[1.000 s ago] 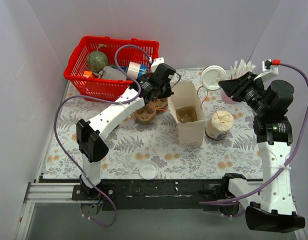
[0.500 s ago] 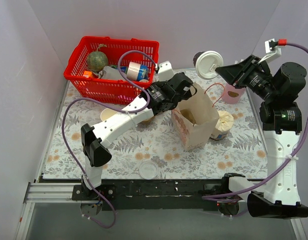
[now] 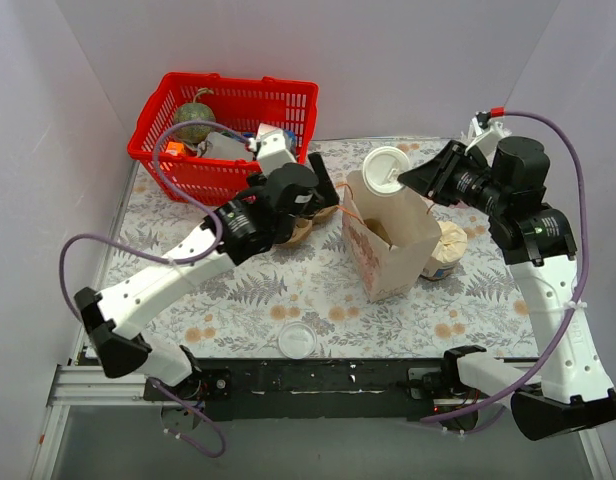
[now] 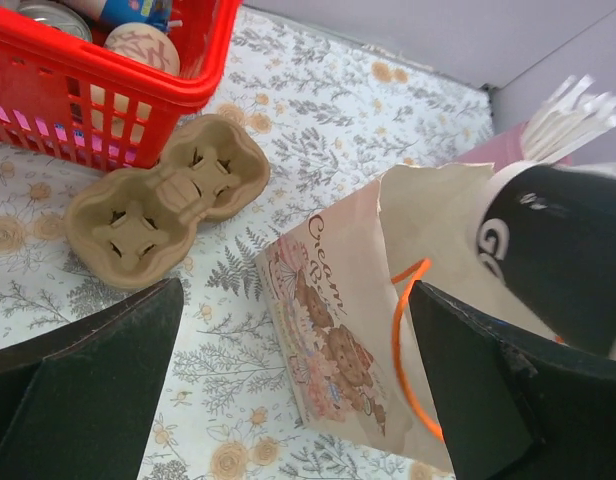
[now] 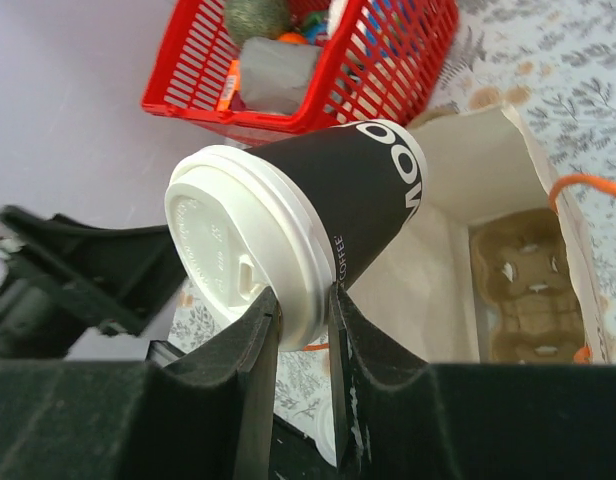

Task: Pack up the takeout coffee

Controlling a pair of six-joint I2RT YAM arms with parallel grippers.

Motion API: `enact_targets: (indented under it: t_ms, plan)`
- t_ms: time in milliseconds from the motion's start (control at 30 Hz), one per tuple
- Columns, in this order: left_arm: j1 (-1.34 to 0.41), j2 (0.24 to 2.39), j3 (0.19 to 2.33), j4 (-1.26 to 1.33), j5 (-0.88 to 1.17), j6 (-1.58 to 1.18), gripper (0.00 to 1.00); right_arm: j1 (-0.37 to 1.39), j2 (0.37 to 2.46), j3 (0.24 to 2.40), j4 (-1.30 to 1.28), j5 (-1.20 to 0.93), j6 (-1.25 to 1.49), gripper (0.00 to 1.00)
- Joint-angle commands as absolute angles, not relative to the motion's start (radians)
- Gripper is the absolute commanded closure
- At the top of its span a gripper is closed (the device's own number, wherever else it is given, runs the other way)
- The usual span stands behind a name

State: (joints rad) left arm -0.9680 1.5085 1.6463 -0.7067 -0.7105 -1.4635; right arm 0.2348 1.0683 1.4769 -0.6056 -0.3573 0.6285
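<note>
Claws trade roles at the bag (image 3: 388, 250). The right claw (image 5: 298, 300) pinches the coffee (image 5: 328, 220) by the rim of its white lid, the cup tilted with its dark lower end toward the bag's open mouth. A second ago the cup hung near the far right corner of the table (image 3: 238, 300); it now hangs just above the mouth, over the carrier (image 5: 523, 290) waiting inside. The left claw (image 4: 296, 298), clamped at the bag's edge moments before, now gapes wide and holds nothing, drawn back toward the spare carrier (image 4: 168, 195) beside the basket (image 3: 228, 120). The bag stands open unaided, so lowering the cup in looks to be next, once it is righted. The right arm rises from its base and bends left at the wrist; the left arm stretches diagonally across the table.
</note>
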Motion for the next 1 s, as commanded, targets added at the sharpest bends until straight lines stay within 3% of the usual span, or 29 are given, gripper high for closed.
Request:
enact_targets:
  t_ms: [0,300,967]
  plan:
    - [-0.914,1.375,1.514,-0.551,-0.626,-1.419,0.02,0.248,1.071,1.428,-0.627,-0.311,0.652,0.99]
    - [-0.9,1.368,1.459,-0.479,-0.591,-1.378,0.02,0.264,1.147,1.408,-0.719,-0.169,0.643,0.99]
    - [-0.894,1.411,1.45,-0.473,-0.519,-1.358,0.02,0.327,1.33,1.344,-0.653,-0.101,0.704,0.99]
